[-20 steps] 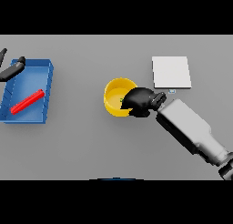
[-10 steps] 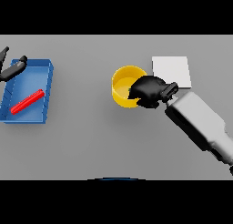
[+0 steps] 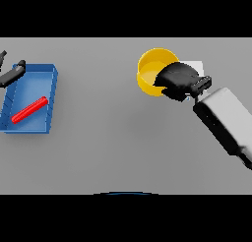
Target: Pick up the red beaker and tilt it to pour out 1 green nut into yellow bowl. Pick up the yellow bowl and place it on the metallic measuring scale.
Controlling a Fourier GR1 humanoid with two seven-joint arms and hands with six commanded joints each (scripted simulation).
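The right hand (image 3: 178, 80) is clamped on the yellow bowl (image 3: 153, 69), its dark fingers curled over the bowl's right side so that part of the rim is hidden under them. The bowl sits high in the picture, near the far edge of the table (image 3: 113, 137) and right of its middle, its open mouth facing up toward the viewer; whether its base touches the tabletop or is lifted clear, I cannot tell from above. Nothing inside the bowl can be made out apart from its yellow floor. Just behind the hand, a pale corner of the scale (image 3: 197, 66) peeks out; most of it is covered by the hand and wrist, and the bowl's right edge lies right beside it, perhaps overlapping it. The white and grey forearm runs from the hand down toward the lower right edge.

Over at the left edge of the table lies a blue tray (image 3: 51, 96), and in it a red beaker (image 3: 29, 109) lies on its side, slanted from lower left to upper right. The left hand (image 3: 12, 74) shows at the tray's far left corner, only partly in view, and I cannot tell how its fingers are set.
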